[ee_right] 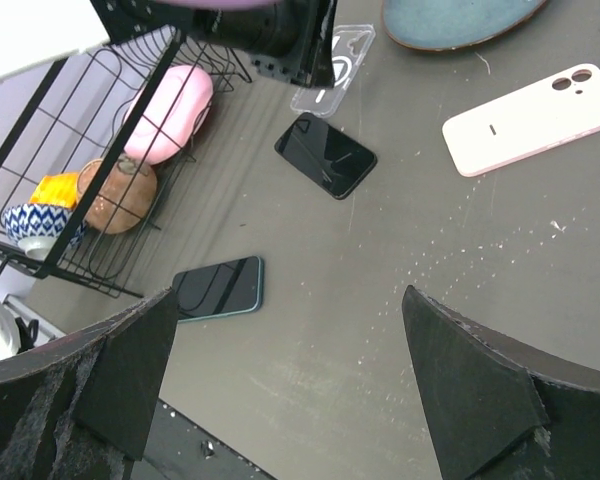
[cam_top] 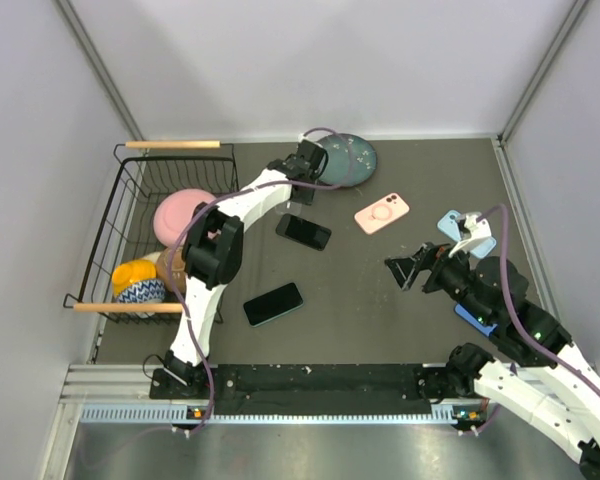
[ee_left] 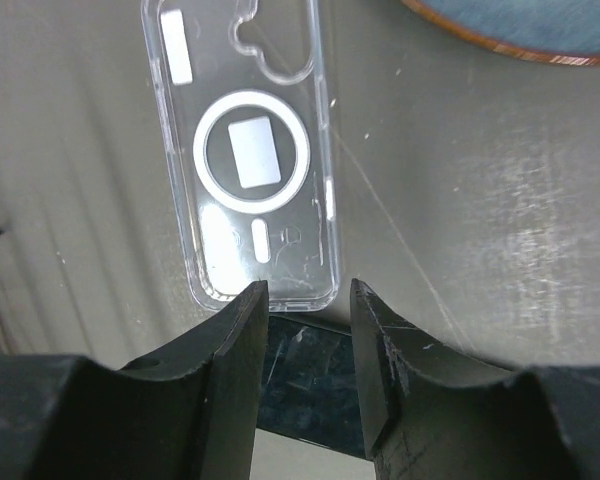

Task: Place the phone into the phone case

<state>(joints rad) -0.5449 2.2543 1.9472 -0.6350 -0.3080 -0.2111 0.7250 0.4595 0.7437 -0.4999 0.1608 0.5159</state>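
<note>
A clear phone case (ee_left: 245,150) lies flat on the dark table, just below the teal plate. A black phone (cam_top: 303,231) lies next to it, screen up; it also shows in the left wrist view (ee_left: 310,370) and the right wrist view (ee_right: 325,155). My left gripper (ee_left: 305,290) hovers over the near end of the clear case and the phone's edge, jaws a little apart and empty. A second, teal-edged phone (cam_top: 273,303) lies nearer the arm bases. My right gripper (cam_top: 400,270) is wide open and empty, above bare table at the right.
A pink case (cam_top: 382,212) and a light blue case (cam_top: 450,222) lie at the right. A teal plate (cam_top: 348,160) sits at the back. A wire basket (cam_top: 108,215) at the left holds a pink bowl (cam_top: 183,212), a brown bowl and a patterned bowl.
</note>
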